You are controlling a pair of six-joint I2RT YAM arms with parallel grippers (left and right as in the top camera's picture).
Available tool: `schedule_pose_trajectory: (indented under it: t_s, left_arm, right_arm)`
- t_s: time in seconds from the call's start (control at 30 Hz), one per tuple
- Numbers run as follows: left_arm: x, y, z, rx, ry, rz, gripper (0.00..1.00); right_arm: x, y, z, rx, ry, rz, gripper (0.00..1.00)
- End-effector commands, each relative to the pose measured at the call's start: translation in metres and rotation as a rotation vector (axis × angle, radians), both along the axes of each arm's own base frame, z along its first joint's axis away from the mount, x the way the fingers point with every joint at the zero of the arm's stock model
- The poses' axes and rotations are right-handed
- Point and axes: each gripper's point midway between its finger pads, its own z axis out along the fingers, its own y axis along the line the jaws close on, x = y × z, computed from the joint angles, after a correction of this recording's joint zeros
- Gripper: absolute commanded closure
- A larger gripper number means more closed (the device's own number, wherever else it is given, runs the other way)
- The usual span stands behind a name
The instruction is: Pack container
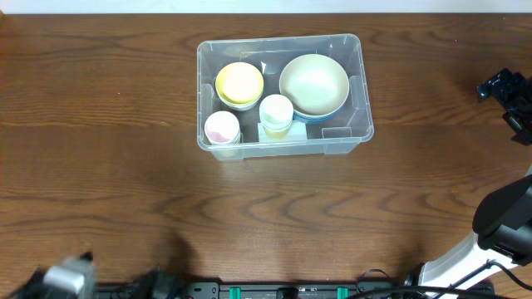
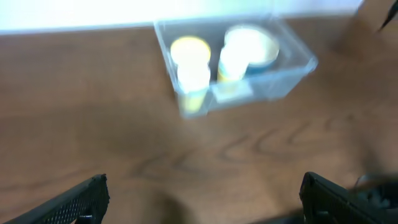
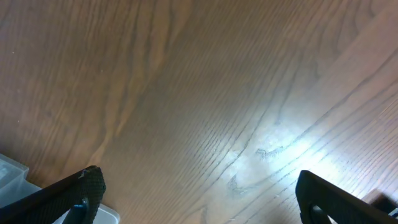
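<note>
The container (image 1: 283, 146), a large clear plastic bin, stands at the back middle of the wooden table. Inside are a yellow bowl stack (image 1: 239, 83), a wide cream bowl (image 1: 313, 85) resting on a blue one, and pastel cups (image 1: 276, 112), one of them pink (image 1: 222, 127). The blurred left wrist view has the container (image 2: 273, 87) far ahead. My left gripper (image 2: 202, 199) is open and holds nothing. My right gripper (image 3: 199, 196) is also open over bare wood, to the right of the container (image 3: 12, 171), whose corner shows at the lower left.
The left arm (image 1: 66, 278) is a blur at the table's front left corner. The right arm's black head (image 1: 503, 90) hangs near the right edge, with its base (image 1: 499, 228) at the front right. Cables run along the front edge.
</note>
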Motion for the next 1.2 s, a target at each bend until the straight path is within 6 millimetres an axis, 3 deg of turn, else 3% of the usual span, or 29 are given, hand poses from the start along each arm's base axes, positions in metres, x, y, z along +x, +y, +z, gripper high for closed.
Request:
schedule_pose_trajectory:
  t_s: [0.0,0.13,0.27,0.43,0.53,0.63,0.8,0.93,1.17]
  left_arm:
    - [-0.008,0.008,0.003,-0.042,-0.083,0.065,0.02]
    - [-0.007,0.013,0.004,-0.049,-0.218,0.173,0.02]
    - [0.013,0.015,0.006,-0.046,-0.348,0.246,0.02]
    - [0.064,0.011,0.013,-0.082,-0.529,0.267,0.02]
    - [0.101,0.007,0.005,-0.099,-0.596,0.266,0.02]
    - [0.136,0.003,-0.019,-0.108,-0.629,0.266,0.02]
    - [0.173,-0.004,-0.089,-0.094,-0.556,0.249,0.02]
    - [0.182,-0.008,-0.130,-0.088,-0.510,0.229,0.02]
    - [0.186,-0.009,-0.174,-0.076,-0.453,0.226,0.02]
  right_arm:
    - [-0.001,0.000,0.001,-0.005,-0.001,-0.015,0.01]
    - [-0.001,0.000,0.001,-0.005,-0.001,-0.015,0.01]
    - [-0.001,0.000,0.001,-0.005,-0.001,-0.015,0.01]
    - [-0.001,0.000,0.001,-0.005,-0.001,-0.015,0.01]
    - [-0.001,0.000,0.001,-0.005,-0.001,-0.015,0.01]
    - [-0.001,0.000,0.001,-0.005,-0.001,-0.015,0.01]
    - [-0.001,0.000,0.001,-0.005,-0.001,-0.015,0.01]
    - [-0.001,0.000,0.001,-0.005,-0.001,-0.015,0.01]
    - [-0.001,0.000,0.001,-0.005,-0.001,-0.015,0.01]
